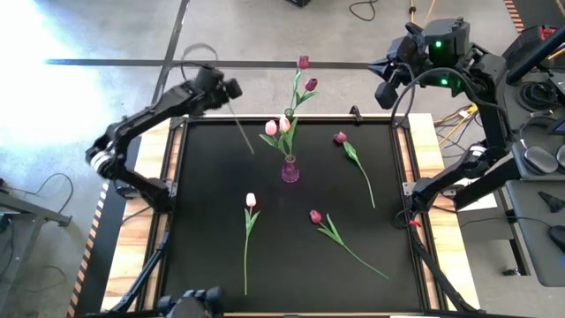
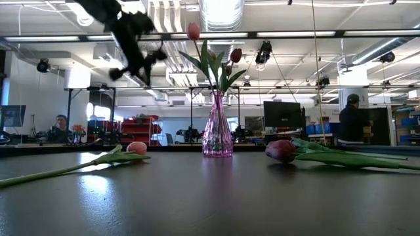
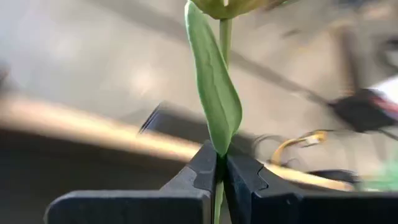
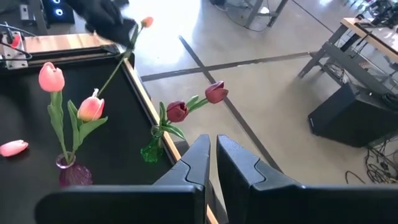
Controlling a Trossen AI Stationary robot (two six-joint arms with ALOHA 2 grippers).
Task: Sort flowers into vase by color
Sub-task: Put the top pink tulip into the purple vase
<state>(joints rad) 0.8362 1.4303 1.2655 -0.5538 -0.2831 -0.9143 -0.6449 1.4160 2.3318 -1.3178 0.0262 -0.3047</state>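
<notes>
My left gripper (image 1: 228,90) is raised over the table's far left corner and is shut on a pink tulip (image 4: 147,22). A purple glass vase (image 1: 290,170) stands mid-table and holds two pink tulips (image 1: 271,128). Behind it, near the far edge, a green vase (image 4: 151,151) holds two maroon tulips (image 1: 310,85). A pink tulip (image 1: 251,200) and two maroon ones (image 1: 315,216) (image 1: 340,138) lie flat on the black mat. My right gripper (image 4: 212,155) is shut, holds nothing, and hangs beyond the table's far right corner. My left gripper pinches the tulip's thin stem (image 3: 219,163) between its two fingers, where a leaf (image 3: 217,99) starts below the head. The fingers lie across the stem. The flower is lifted clear and tilted, and its long lower stem (image 1: 244,131) slants out over the mat.
The black mat (image 1: 203,203) fills the table inside a wooden border (image 1: 146,238). Free mat lies between the lying flowers, and more on the left. Cables and gear sit off the right edge. People show in the room behind (image 2: 60,124).
</notes>
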